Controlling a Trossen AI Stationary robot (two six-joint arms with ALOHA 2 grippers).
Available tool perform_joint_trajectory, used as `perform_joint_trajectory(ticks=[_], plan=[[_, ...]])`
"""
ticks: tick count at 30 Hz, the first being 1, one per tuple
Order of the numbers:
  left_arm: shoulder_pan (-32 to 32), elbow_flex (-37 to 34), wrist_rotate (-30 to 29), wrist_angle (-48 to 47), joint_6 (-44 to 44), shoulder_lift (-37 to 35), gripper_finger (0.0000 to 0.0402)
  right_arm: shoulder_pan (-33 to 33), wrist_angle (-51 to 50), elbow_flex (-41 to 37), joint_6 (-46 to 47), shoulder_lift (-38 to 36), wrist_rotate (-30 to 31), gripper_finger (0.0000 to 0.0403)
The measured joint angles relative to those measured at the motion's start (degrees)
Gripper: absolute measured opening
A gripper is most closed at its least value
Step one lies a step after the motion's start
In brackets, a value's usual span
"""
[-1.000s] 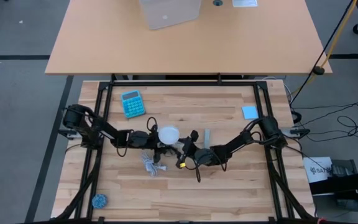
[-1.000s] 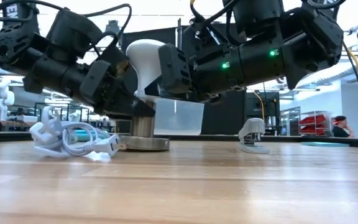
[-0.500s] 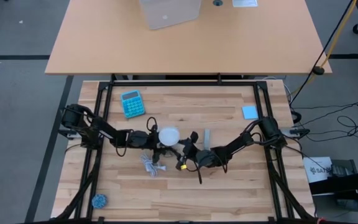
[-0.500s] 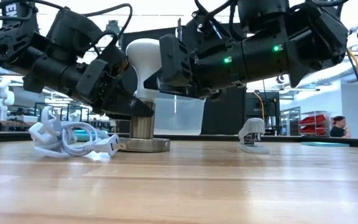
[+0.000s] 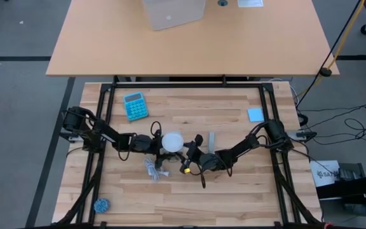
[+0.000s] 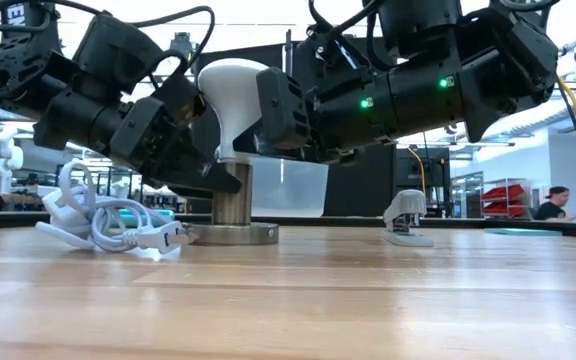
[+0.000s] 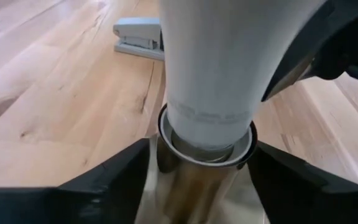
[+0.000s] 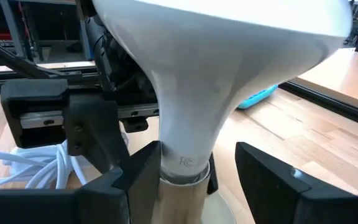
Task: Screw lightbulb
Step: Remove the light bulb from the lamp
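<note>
The white lightbulb (image 5: 172, 141) (image 6: 230, 88) stands upright with its base in the metallic socket (image 6: 232, 196), whose round foot (image 6: 232, 234) rests on the table. My left gripper (image 5: 155, 145) comes from the table's left and is opening around the socket column under the bulb. My right gripper (image 5: 185, 152) comes from the right, open, with its fingers on either side of the bulb's neck (image 8: 185, 149). A gap shows beside one finger (image 8: 272, 180). The socket's white cord (image 6: 103, 218) lies piled on the table to the left. My left gripper has the socket's metal column (image 7: 194, 186) just under its collar, between its two fingers (image 7: 114, 180), one on each side. The fingers come level from the table's left. The socket stands upright, its foot on the table. My right gripper: whether its one near finger (image 8: 135, 180) touches the neck, I cannot tell.
A grey stapler (image 5: 211, 140) (image 6: 406, 218) lies just right of the bulb, behind my right gripper. A blue calculator (image 5: 136, 105) lies at the far left, a blue pad (image 5: 255, 114) at the far right, a blue ball (image 5: 101, 205) near the front left corner.
The bulb and socket have shifted slightly toward the table's near edge with my left gripper, which sits a little lower on the socket. The white cord pile and its plug have slid along the table. My right gripper has stayed at the bulb's neck.
</note>
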Motion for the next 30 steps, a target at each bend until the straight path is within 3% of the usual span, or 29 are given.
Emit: perform_joint_trajectory(ticks=[5, 9, 13, 17, 25, 30], plan=[[0.00, 0.00, -0.02, -0.22, -0.02, -0.02, 0.0321, 0.01, -0.02, 0.00, 0.01, 0.00, 0.00, 0.0199], [0.00, 0.00, 0.83, -1.42, -0.03, -2.07, 0.0342, 0.11, -0.02, 0.00, 0.00, 0.00, -0.02, 0.0199], [0.00, 0.00, 1.02, -10.55, -0.02, -7.65, 0.0343, 0.12, -0.02, 0.00, -0.05, 0.00, 0.00, 0.0199], [0.00, 0.00, -2.37, -20.83, -0.45, -13.24, 0.0343, 0.12, -0.02, 0.00, -1.18, 0.00, -0.02, 0.0199], [-0.97, 0.00, -3.92, -26.80, 0.38, -18.93, 0.0341, 0.79, -0.05, 0.00, -1.68, -0.06, 0.08, 0.0199], [-1.84, -0.87, -5.42, -32.13, 0.50, -23.41, 0.0308, 3.03, 0.07, 0.00, -5.72, -1.06, 1.32, 0.0199]])
